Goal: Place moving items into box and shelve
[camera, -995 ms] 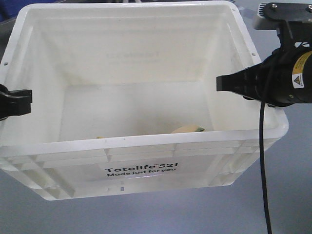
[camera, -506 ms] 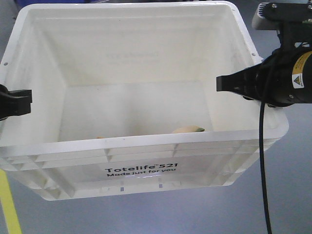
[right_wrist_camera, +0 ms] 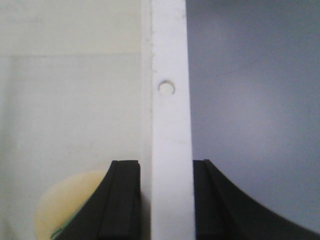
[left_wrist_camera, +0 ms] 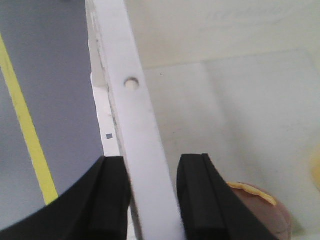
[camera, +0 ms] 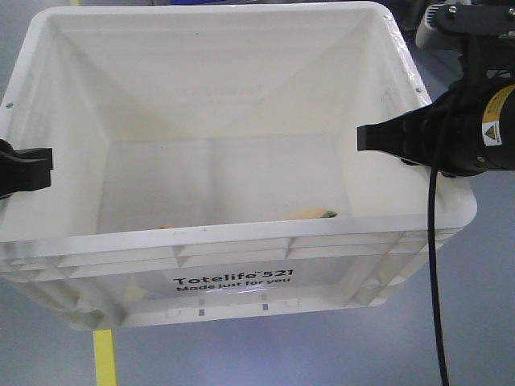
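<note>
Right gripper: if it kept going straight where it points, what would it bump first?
The white box. The right gripper straddles its rim, which runs on ahead between the fingers, so it would likely just push further onto that wall. Depth is unclear.

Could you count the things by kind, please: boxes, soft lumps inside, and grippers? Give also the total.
white box: 1
soft lumps inside it: 2 (pale yellow-tan lump, greyish-pink lump)
grippers on its rim: 2 (left gripper, right gripper)
Total: 5

Black right tool [right_wrist_camera: 166,200], yellow warning sticker [camera: 495,121], thin black cable [camera: 434,265]
</note>
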Tool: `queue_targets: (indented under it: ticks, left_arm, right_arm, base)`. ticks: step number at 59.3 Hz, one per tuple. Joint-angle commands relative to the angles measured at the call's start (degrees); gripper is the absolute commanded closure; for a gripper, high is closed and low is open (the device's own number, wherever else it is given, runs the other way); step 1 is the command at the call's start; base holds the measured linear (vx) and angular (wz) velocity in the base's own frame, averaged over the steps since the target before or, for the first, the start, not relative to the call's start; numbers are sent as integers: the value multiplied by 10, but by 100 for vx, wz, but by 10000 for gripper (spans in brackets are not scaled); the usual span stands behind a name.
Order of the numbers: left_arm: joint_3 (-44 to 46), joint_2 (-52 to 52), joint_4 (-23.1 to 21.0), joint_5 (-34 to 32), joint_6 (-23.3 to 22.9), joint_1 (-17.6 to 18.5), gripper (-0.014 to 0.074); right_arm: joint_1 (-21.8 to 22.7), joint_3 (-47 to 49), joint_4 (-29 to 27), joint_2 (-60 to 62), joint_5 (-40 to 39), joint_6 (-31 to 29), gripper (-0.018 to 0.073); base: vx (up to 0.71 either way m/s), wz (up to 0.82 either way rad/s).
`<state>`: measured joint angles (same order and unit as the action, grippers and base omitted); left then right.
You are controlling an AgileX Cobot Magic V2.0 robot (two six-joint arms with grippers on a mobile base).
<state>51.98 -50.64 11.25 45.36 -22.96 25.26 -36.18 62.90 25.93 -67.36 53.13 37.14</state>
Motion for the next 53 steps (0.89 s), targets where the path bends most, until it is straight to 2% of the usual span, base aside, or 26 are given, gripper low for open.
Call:
queue_targets:
  ticks: [1,18,53]
  left_arm:
    - [29,14,-5,-111,13,8,582]
    - [29,14,-5,-111,13,8,582]
    - [29,14,-5,-111,13,8,582]
  right_arm:
    - [1,22,42,15,-71,-6,461]
    - [1,22,42,15,-71,-6,461]
    - [1,22,42,15,-71,-6,461]
  base:
    - [-6,46]
    - [-3,37]
    - [4,19]
